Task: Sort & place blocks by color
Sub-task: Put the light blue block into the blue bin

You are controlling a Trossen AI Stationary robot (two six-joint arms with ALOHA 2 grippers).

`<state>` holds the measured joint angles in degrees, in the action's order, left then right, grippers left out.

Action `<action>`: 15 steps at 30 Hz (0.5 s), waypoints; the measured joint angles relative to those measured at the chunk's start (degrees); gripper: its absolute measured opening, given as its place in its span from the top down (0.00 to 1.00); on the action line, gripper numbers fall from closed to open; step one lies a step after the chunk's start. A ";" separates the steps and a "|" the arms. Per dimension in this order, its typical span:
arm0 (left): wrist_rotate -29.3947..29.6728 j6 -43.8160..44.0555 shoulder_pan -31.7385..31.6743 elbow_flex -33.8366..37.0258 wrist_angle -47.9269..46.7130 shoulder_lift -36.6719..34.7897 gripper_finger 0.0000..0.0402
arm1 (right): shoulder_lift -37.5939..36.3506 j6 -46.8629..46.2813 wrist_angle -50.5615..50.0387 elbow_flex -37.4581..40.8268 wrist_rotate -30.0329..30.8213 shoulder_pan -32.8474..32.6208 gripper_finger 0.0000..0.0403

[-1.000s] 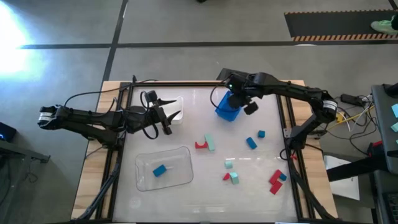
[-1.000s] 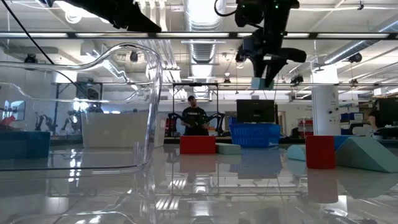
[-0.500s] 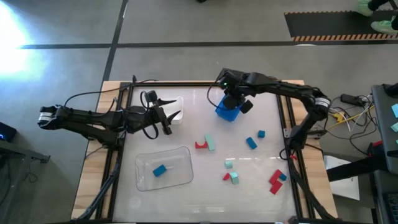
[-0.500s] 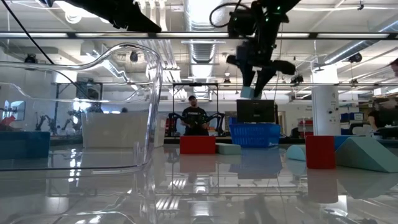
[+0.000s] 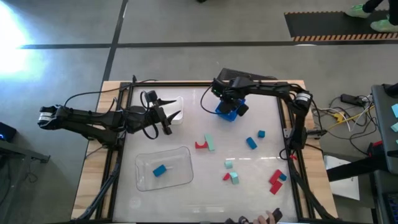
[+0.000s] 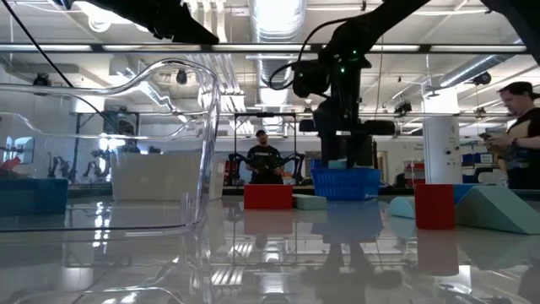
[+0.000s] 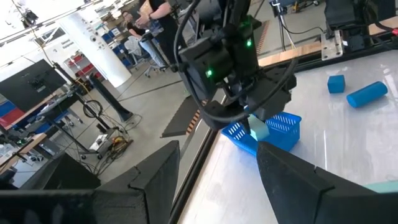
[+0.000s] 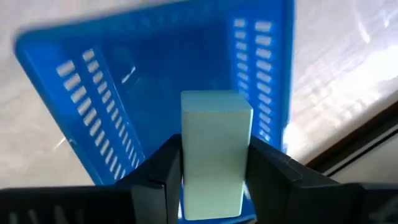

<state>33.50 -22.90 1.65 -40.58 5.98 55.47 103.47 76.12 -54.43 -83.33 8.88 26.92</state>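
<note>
Right gripper (image 8: 212, 186) has its fingers clamped on a pale mint block (image 8: 214, 152), long axis running straight out past the fingertips, hanging just over the blue bin (image 8: 112, 87). Left gripper (image 5: 163, 118) waits spread open, holding nothing, by the white tray (image 5: 177, 111).

A glossy white table top (image 5: 199, 186), framed in black rails on pale wood, is seen. On it are set a blue slotted plastic basket (image 5: 227, 111), a white tray (image 5: 175, 112) and a clear plastic tray (image 5: 180, 176). Small red, blue and mint-teal blocks (image 5: 250, 143) are scattered across the bare surface, mostly well apart.
</note>
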 joint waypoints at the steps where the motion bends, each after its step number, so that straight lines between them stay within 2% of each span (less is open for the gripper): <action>1: 0.00 0.00 0.00 0.00 -0.02 0.01 0.51 | 0.25 0.00 0.11 0.00 0.90 0.04 0.68; 15: -0.02 0.00 0.00 0.02 -0.02 0.02 0.51 | 0.55 -0.04 -0.77 0.00 2.22 -0.03 0.63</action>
<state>33.48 -22.90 1.65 -40.56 5.96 55.48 104.03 76.07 -55.20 -83.33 11.10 26.89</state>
